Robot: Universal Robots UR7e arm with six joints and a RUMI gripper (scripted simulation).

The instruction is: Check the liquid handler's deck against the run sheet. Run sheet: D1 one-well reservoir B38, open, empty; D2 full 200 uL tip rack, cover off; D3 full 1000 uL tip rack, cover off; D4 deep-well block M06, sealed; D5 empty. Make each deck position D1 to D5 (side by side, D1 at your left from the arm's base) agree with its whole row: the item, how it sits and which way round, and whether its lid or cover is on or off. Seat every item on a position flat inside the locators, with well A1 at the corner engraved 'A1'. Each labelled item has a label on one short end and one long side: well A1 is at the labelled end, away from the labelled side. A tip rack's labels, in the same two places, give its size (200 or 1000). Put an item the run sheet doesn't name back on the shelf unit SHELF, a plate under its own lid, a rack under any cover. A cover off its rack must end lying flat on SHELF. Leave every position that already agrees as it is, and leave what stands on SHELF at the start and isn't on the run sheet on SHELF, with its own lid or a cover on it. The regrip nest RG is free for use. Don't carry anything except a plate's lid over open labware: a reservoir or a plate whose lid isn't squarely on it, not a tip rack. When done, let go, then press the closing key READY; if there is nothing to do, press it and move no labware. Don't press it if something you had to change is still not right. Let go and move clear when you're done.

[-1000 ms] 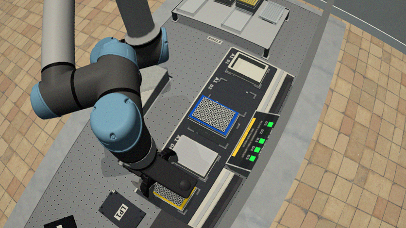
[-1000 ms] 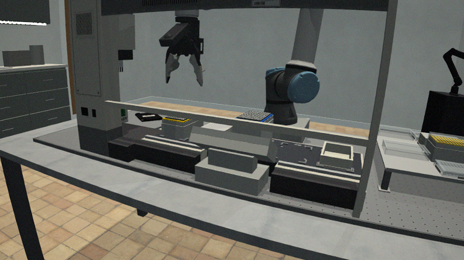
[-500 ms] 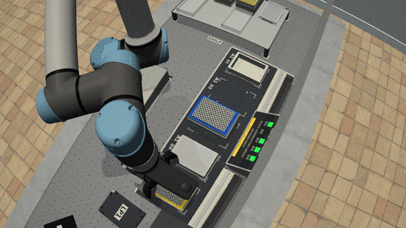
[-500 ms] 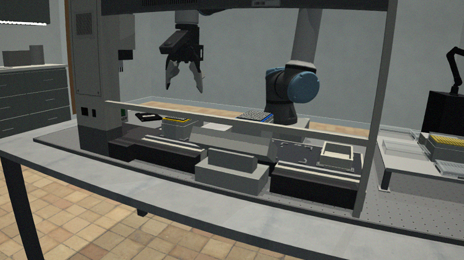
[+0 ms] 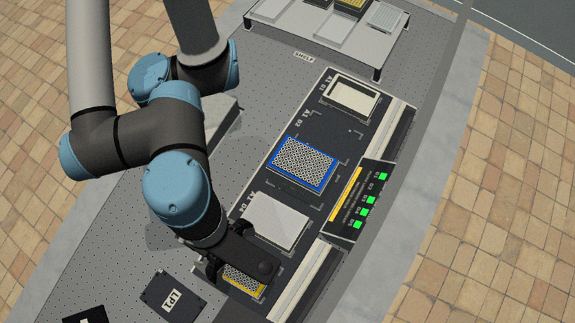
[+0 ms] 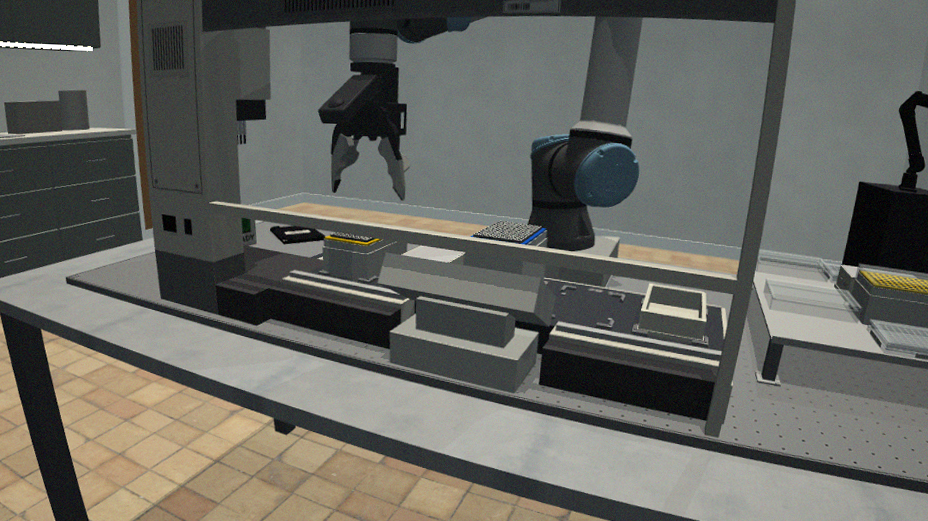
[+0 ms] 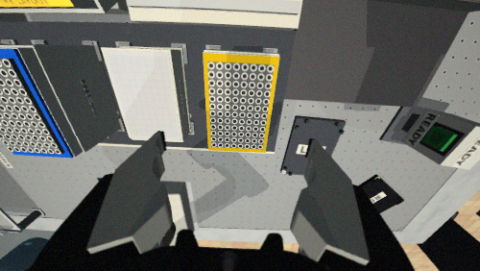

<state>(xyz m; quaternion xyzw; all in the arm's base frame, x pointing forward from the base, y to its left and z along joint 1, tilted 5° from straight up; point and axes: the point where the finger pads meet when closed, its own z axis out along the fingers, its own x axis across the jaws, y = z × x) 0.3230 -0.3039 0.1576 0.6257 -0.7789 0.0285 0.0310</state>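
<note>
Below the end effector (image 6: 368,164), released and holding nothing, sits a yellow tip rack (image 7: 240,102), white sealed block (image 7: 143,92) just beside it.

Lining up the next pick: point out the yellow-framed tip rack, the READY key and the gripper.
yellow-framed tip rack (image 7: 240,107): wrist view, middle of its tip grid.
READY key (image 7: 439,138): wrist view, green face.
gripper (image 6: 367,182): exterior view, between open fingertips.
</note>
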